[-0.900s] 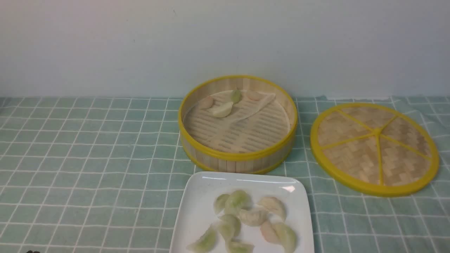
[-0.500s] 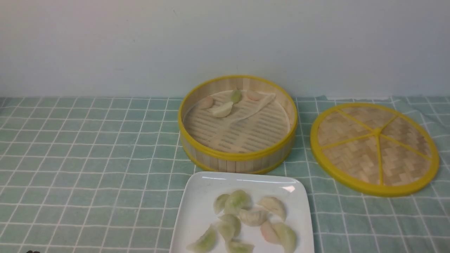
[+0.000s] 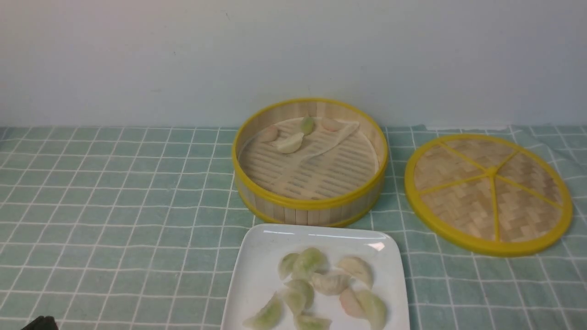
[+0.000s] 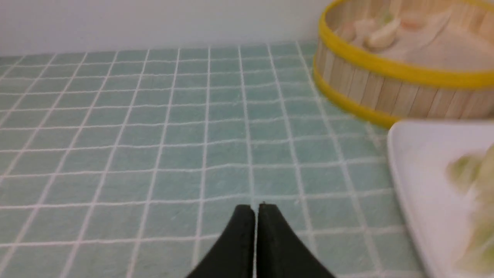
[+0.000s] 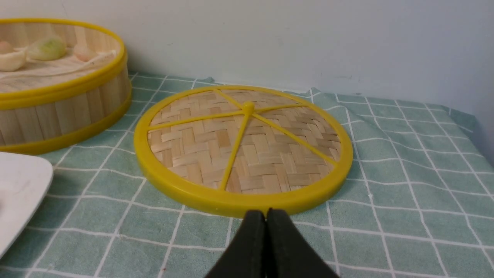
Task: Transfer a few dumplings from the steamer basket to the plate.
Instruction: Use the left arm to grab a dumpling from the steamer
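A cluster of small crescent dumplings [image 3: 321, 284], whitish, pale green and pinkish, lies on the glossy white plate [image 3: 257, 279] at the near side of the green checked tablecloth [image 3: 114, 192]. Just behind the plate sits the yellow-rimmed bamboo steamer basket [image 3: 310, 204], with four more dumplings at its far side on a pale liner. The flat woven lid [image 3: 489, 192] lies to the basket's right. My left gripper [image 4: 254, 210] and right gripper [image 5: 266, 214] are both clenched on nothing, above the cloth. The front view cuts off the plate's near edge, and the plate's dumplings blur in my left wrist view.
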Motion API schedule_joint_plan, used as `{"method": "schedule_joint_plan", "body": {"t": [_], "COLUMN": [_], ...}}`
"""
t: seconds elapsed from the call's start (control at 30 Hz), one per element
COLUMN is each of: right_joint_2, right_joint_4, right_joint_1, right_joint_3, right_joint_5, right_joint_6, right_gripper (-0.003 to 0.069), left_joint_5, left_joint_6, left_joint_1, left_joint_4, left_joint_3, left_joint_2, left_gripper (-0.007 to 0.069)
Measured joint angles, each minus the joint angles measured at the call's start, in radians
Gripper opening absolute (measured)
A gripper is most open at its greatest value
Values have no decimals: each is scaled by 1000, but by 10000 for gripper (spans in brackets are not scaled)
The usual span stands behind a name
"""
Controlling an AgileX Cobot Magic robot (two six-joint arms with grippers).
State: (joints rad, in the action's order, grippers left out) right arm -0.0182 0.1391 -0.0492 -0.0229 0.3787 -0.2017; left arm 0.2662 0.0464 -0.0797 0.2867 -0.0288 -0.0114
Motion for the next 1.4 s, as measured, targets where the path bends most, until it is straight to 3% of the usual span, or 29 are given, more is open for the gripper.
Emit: {"method": "schedule_joint_plan", "body": {"t": [0.2, 0.3, 0.33, 0.37, 0.4, 0.47, 0.63, 0.8, 0.83, 0.87, 0.93, 0.97, 1.0, 1.03, 1.07, 1.13, 1.27, 1.4], "right_joint_2": [0, 0, 0, 0, 0, 0, 0, 0, 0, 0, 0, 0, 0, 0, 0, 0, 0, 0], "right_joint_4": [0, 0, 0, 0, 0, 0, 0, 0, 0, 0, 0, 0, 0, 0, 0, 0, 0, 0], "right_joint_1": [0, 0, 0, 0, 0, 0, 0, 0, 0, 0, 0, 0, 0, 0, 0, 0, 0, 0], "right_joint_3": [0, 0, 0, 0, 0, 0, 0, 0, 0, 0, 0, 0, 0, 0, 0, 0, 0, 0], "right_joint_5": [0, 0, 0, 0, 0, 0, 0, 0, 0, 0, 0, 0, 0, 0, 0, 0, 0, 0], "right_joint_6": [0, 0, 0, 0, 0, 0, 0, 0, 0, 0, 0, 0, 0, 0, 0, 0, 0, 0], "right_gripper": [-15, -15, -15, -15, -15, -15, -15, -15, -15, -15, -15, -15, -15, -15, -15, -15, -15, -15], "left_joint_5": [-223, -435, -471, -622, -641, -850, -855, -458, -436, -200, 40, 198, 262, 502, 530, 823, 952, 960], "left_joint_6": [-76, -80, -80, -81, -81, -74, -71, -67, -66, -65, -57, -46, -46, -24, -21, 38, 143, 231], "left_joint_1": [0, 0, 0, 0, 0, 0, 0, 0, 0, 0, 0, 0, 0, 0, 0, 0, 0, -60], "left_joint_4": [298, 426, 432, 469, 472, 503, 486, 171, 144, 44, -41, -63, -67, -92, -93, -100, -55, -27], "left_joint_3": [0, 0, 0, 0, 0, 1, 54, 334, 349, 502, 665, 737, 771, 901, 916, 1107, 1312, 1474], "left_joint_2": [0, 0, 0, 0, 0, 0, 0, 130, 154, 267, 437, 511, 530, 702, 722, 966, 1277, 1495], "left_gripper": [-6, -6, -6, -6, -6, -6, -6, -6, -6, -6, -6, -6, -6, -6, -6, -6, -6, -6]}}
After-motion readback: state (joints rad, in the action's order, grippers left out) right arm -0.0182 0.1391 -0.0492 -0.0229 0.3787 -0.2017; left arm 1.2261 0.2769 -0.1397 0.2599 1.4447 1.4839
